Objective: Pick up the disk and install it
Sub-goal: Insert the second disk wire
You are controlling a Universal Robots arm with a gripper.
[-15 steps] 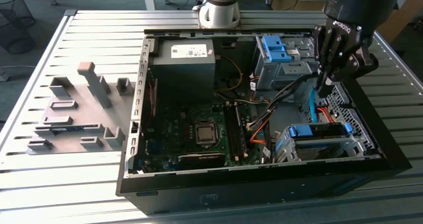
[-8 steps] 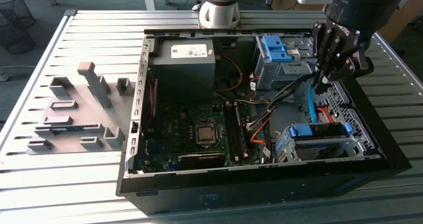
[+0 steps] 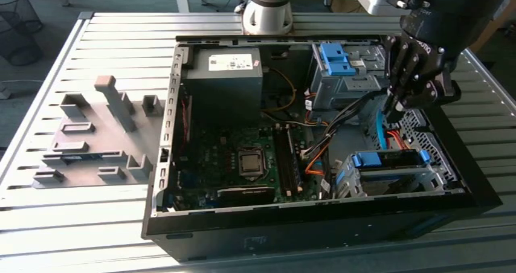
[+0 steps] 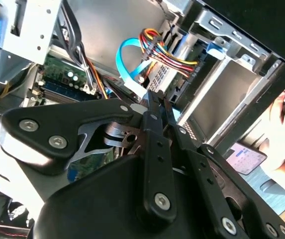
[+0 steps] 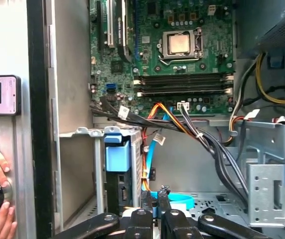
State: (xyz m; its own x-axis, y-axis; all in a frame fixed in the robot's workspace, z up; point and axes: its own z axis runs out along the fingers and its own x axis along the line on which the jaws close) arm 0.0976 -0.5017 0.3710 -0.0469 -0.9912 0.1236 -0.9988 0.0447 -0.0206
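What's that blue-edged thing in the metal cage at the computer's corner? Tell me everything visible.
That is the disk: a flat drive with a bright blue plastic bracket along its edge, seated in a silver metal cage inside the open computer case. Orange and blue cables run beside it. The claw hangs above, not touching it.

The gripper (image 3: 397,107) hangs inside the case (image 3: 161,164), by its edge on the exterior view's right. Cables (image 3: 322,146) cross the gap between the two drive cages (image 3: 354,73), crowding it. The board (image 3: 234,158) beside lies open from above.
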